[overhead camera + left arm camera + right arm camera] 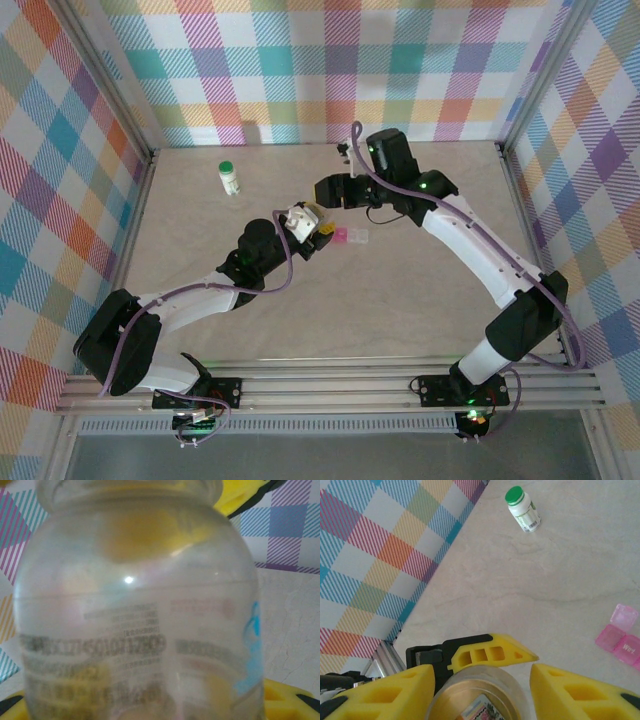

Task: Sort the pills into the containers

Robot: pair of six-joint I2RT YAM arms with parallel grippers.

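A small translucent bottle (297, 219) with a pale top is held above the table, and my left gripper (303, 228) is shut on it. In the left wrist view the bottle (140, 610) is very close and blurred, with yellow fingers (287, 697) at the lower corners. My right gripper (482, 672) is open, its yellow fingers (380, 695) on either side of the bottle's pale top (480, 695). A narrow gap shows at the right finger. The white bottle with the green cap (229, 177) (522, 509) stands far left. The pink pill box (352, 237) (622, 640) lies on the table beside the grippers.
One of the left gripper's yellow fingers (492, 652), on its black mount, crosses just behind the bottle's top in the right wrist view. Checked walls (300, 60) and a metal frame rail (130, 210) enclose the beige table (400, 300).
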